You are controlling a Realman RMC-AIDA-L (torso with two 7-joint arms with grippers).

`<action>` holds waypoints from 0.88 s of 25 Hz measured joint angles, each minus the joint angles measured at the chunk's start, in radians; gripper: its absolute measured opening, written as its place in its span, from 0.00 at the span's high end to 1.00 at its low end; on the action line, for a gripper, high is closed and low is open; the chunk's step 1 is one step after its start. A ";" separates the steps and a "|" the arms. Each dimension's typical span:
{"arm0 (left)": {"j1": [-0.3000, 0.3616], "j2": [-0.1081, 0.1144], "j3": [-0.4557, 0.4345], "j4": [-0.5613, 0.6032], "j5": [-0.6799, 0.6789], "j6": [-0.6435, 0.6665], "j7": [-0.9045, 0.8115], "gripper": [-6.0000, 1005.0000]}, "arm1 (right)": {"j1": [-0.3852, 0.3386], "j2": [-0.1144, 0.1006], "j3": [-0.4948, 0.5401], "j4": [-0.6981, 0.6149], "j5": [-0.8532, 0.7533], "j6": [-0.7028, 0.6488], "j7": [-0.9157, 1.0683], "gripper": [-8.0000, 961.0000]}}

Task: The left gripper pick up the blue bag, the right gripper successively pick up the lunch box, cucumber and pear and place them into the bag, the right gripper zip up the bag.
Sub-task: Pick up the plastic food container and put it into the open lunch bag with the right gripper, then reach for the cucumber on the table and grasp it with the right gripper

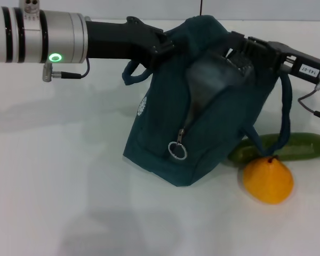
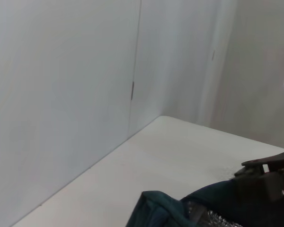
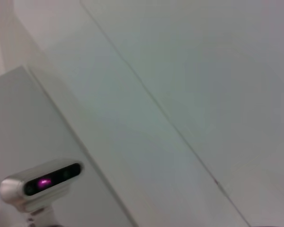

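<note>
Atop blue bag [image 1: 202,122], left gripper [image 1: 159,49] pinched rim; right gripper [image 1: 240,53] reached inside, jaws hidden, perhaps pulling other rim open. Beside bag lay cucumber [image 1: 296,146], pear [image 1: 268,180]. Risked snagging strap, toppling bag.

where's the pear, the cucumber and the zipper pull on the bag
pear [image 1: 268,181], head view, middle of its orange-yellow body
cucumber [image 1: 301,146], head view, green skin right of the bag strap
zipper pull [image 1: 177,151], head view, rim of the metal ring on the front of the blue bag [image 1: 165,133]
</note>
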 joint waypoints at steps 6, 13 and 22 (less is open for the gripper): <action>0.000 0.000 0.000 -0.009 0.000 -0.010 0.007 0.95 | -0.018 -0.002 0.021 -0.003 0.017 0.013 -0.055 0.68; 0.007 0.002 -0.005 -0.012 0.000 -0.010 0.008 0.95 | -0.120 -0.048 0.072 -0.171 -0.044 -0.102 -0.082 0.53; 0.010 0.003 -0.006 -0.013 0.047 -0.009 0.005 0.95 | -0.189 -0.109 0.309 -0.499 -0.550 -0.111 0.213 0.35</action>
